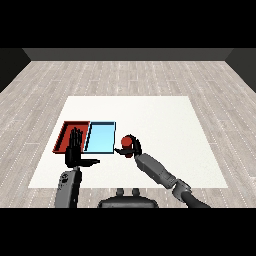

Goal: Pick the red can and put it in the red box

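The red can [128, 144] is held in my right hand [131, 148], whose fingers curl round it, just right of the light blue tray [100, 137]. The red tray [66, 131] lies at the left, beside the blue one. My left hand [75, 150] stands open with straight fingers pointing up and the thumb out to the right, over the near edge of the red tray and covering part of it.
The white table [160, 130] stretches wide to the right and behind the trays. Both trays sit side by side near the table's left front. My right forearm [157, 171] crosses in from the lower right.
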Robot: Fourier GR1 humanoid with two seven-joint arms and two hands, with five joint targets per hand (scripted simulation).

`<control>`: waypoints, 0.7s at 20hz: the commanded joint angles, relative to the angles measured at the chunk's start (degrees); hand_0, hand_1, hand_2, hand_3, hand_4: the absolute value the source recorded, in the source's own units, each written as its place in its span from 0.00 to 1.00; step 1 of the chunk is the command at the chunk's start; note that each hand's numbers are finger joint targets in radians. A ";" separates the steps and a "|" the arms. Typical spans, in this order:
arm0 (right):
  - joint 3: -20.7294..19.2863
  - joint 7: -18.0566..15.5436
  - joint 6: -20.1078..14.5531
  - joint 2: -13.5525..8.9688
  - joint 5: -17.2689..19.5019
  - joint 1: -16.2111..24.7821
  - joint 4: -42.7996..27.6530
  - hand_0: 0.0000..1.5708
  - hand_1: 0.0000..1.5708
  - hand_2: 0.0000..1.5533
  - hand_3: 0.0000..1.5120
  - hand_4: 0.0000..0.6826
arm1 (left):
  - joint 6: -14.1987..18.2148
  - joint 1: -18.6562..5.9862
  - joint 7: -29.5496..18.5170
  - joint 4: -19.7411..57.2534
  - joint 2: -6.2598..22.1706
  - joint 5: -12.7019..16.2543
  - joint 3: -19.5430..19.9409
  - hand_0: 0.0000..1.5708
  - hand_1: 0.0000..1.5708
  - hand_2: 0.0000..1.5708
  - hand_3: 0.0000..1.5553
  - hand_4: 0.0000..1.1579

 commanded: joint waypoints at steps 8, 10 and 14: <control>-3.62 2.68 -3.72 -2.72 6.39 -0.16 -9.42 0.98 0.98 0.95 0.91 0.86 | -0.21 -2.31 -4.59 6.50 -1.21 -1.01 -0.48 0.00 0.00 0.00 0.00 0.00; -4.41 -0.01 -3.87 -1.68 8.51 1.10 -10.16 0.98 0.98 0.94 0.91 0.85 | -0.79 0.03 -0.26 1.15 0.37 -0.01 -0.36 0.00 0.00 0.00 0.00 0.00; -4.66 3.73 -7.05 -5.53 11.85 3.34 -20.34 0.96 0.96 0.94 0.91 0.89 | 0.20 0.94 3.65 -3.40 0.59 0.10 -0.80 0.00 0.00 0.00 0.00 0.00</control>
